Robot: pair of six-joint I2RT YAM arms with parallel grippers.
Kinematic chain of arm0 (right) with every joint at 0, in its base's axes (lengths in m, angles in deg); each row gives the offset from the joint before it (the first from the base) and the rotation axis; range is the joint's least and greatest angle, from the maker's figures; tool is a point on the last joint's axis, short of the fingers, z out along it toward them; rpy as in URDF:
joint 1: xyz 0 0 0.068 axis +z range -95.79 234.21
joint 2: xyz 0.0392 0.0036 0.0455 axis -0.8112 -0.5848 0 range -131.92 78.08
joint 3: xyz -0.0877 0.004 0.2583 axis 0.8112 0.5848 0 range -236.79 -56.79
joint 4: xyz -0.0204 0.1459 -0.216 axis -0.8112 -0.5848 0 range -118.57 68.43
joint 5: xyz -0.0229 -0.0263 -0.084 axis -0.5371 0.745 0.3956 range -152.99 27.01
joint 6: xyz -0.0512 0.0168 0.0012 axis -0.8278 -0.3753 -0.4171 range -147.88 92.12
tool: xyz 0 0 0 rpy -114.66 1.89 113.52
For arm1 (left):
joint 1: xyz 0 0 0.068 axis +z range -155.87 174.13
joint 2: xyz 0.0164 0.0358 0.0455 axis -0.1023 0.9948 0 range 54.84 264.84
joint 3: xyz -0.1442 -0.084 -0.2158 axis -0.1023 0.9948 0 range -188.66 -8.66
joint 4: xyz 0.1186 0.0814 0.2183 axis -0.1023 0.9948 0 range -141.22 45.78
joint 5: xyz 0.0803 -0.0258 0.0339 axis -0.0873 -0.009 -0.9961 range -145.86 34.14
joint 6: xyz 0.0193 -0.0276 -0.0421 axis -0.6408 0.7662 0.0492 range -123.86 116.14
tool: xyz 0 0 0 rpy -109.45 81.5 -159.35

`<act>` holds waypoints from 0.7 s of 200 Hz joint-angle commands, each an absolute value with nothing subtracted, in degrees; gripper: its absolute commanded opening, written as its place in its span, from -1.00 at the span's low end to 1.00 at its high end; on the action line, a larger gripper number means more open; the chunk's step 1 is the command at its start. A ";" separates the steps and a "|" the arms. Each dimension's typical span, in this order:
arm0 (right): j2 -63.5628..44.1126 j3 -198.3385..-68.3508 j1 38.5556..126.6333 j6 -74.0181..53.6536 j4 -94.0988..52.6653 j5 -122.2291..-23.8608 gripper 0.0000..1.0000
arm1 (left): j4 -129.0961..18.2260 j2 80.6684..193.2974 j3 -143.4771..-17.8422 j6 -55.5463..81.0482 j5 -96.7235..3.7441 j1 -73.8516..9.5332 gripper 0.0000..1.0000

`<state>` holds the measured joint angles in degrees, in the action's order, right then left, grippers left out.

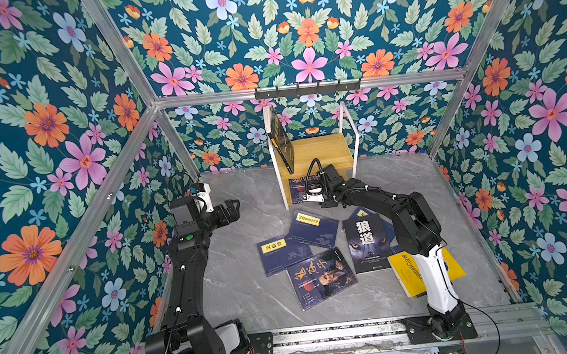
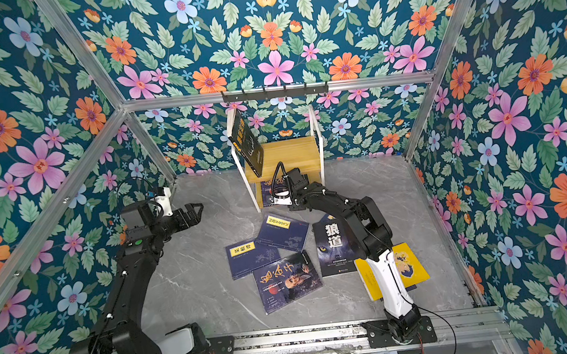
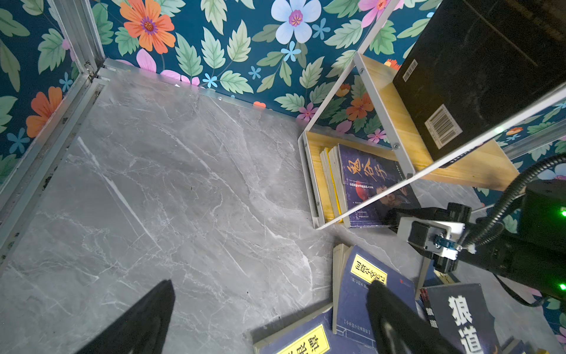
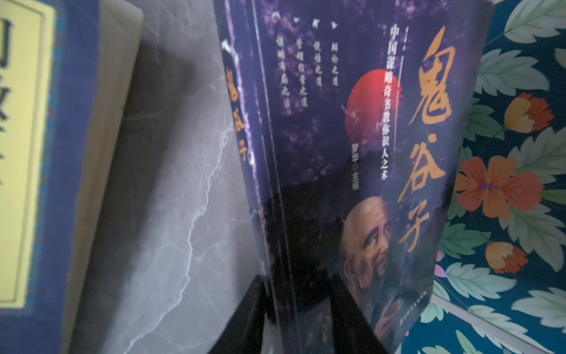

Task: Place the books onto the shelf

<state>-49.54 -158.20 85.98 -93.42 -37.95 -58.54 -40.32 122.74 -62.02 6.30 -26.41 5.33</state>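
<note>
A: Where was the old-man book (image 3: 367,180)?
B: Standing in the lower tier of the far shelf (image 1: 321,147). Right end effector (image 4: 297,277) straddled it; couldn't tell if clamped. Left end effector (image 1: 233,209) hung wide open, left of it.

I read 狼道 in large white characters on the wolf-eyes book (image 1: 370,244). The old man's face book (image 1: 322,277) next to it carried 鬼谷子 in orange brush script. In the right wrist view a second copy (image 4: 367,153) showed 鬼谷子 on both cover and spine, with 中国谋略奇书教你识人之术 and 梦华 主编 in smaller print. The black book (image 3: 477,76) on the upper board of the shelf (image 3: 395,101) bore two barcodes, their digits too small to read. The yellow labels on the navy books (image 1: 316,235) were too blurred for me.
</note>
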 commanded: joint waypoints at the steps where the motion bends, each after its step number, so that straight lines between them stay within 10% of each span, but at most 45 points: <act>1: -50.15 -159.30 85.90 -93.09 -36.59 -59.66 -0.31 | -41.58 122.41 -61.79 6.10 -26.03 5.38 0.99; 140: -46.75 -156.80 85.11 -93.10 -37.37 -60.30 -0.34 | -41.94 122.58 -61.48 6.17 -25.92 5.45 0.99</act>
